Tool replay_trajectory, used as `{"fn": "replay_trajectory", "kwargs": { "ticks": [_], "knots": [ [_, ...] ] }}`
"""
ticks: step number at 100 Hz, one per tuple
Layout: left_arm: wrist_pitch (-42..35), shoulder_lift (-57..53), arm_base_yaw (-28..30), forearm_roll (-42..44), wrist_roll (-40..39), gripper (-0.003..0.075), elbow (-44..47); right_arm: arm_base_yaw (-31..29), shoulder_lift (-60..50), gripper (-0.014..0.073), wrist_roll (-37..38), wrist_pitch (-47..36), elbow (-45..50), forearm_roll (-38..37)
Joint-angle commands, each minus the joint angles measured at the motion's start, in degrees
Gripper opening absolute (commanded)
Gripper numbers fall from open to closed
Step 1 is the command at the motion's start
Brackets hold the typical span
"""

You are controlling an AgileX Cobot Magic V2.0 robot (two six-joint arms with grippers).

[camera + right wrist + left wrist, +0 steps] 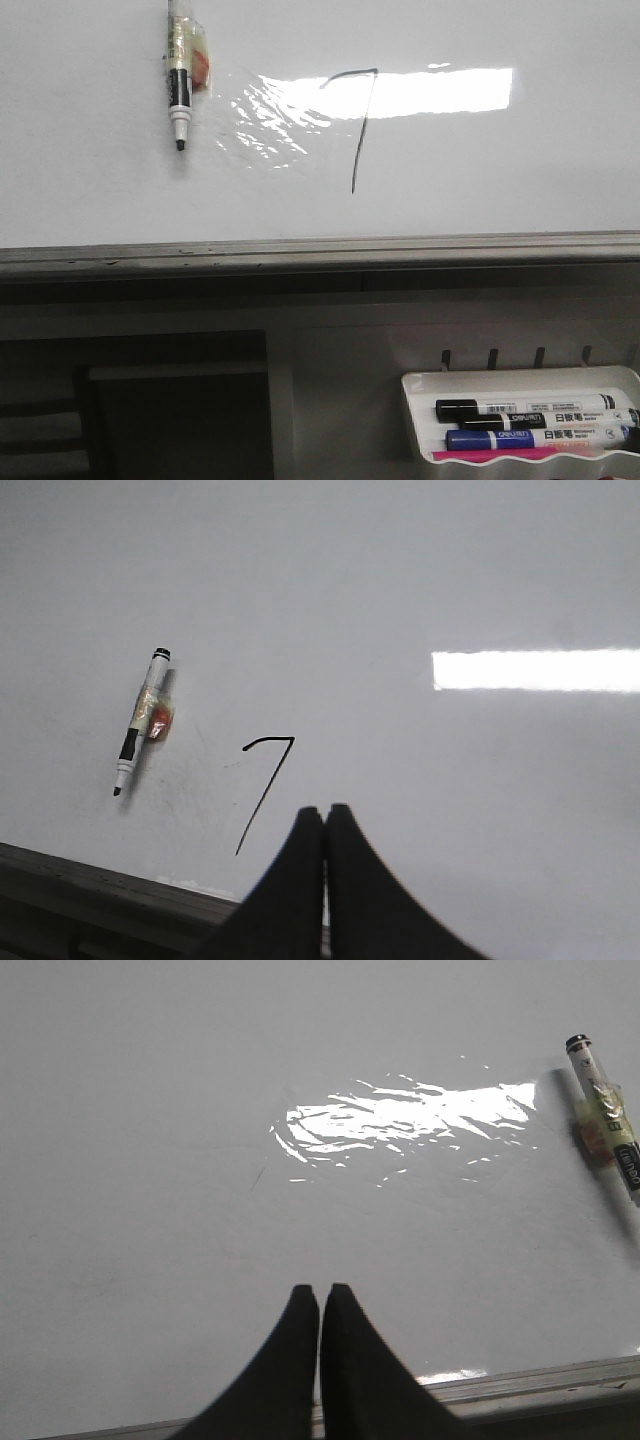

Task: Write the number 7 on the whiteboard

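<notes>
Front view faces whiteboard (90, 190) closely, straight on; both wrist views angle toward same board, sharing stuck marker (181, 85).

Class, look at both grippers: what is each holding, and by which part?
Nothing. The left gripper and right gripper are shut and empty; the marker sticks to the whiteboard itself.

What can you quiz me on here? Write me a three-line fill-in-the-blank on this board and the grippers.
1. In the front view, the number 7 on the whiteboard lies to the ___ of the stuck-on marker.
2. That marker's tip points ___, toward the board's grey bottom edge.
3. The left gripper and the right gripper are both empty and ___.
Missing words: right; down; shut.
</notes>
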Motion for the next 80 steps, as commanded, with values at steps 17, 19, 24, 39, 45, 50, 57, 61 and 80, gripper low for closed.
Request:
{"fn": "replay_trajectory", "kwargs": {
  "ticks": [17, 19, 24, 39, 45, 50, 57, 61, 80],
  "knots": [
    [-4.0, -1.7, 0.0, -0.6, -0.6, -0.0020, 2.2, 0.1, 0.6, -0.0064, -0.3, -1.6, -1.3, 2.0],
    [-4.0, -1.7, 0.0, -0.6, -0.6, -0.0020, 2.2, 0.1, 0.6, -0.0064, -0.3, -1.6, -1.3, 2.0],
    [-4.0, -1.7, 0.0, -0.6, -0.6, -0.0020, 2.2, 0.1, 0.6, -0.0064, -0.3, -1.6, -1.3, 2.0],
    [-4.0, -1.7, 0.0, -0.6, -0.6, -0.0020, 2.2, 0.1, 0.6, -0.0064, -0.3, -2.6, -1.3, 2.0],
    [-4.0, -1.7, 0.0, -0.6, -0.6, -0.0020, 2.2, 0.1, 0.6, -0.0064, -0.3, -5.6, -1.2, 2.0],
    [-4.0, -1.7, 0.0, -0.6, -0.6, -0.0020, 2.2, 0.1, 0.6, -0.0064, -0.1, -7.8, -1.2, 2.0],
    [-4.0, -1.7, 0.0, -0.6, -0.6, -0.0020, 2.2, 0.1, 0.6, -0.0064, 2.3, -10.5, -1.2, -4.6],
    [-4.0, -1.7, 0.0, -0.6, -0.6, -0.0020, 2.2, 0.1, 0.8, -0.0064, 8.9, -11.4, -1.2, -11.9],
    [-4.0, -1.7, 0.0, -0.6, -0.6, -0.0020, 2.2, 0.1, 2.8, -0.0064, 60.7, -12.2, 0.1, -65.3]
  ]
}}
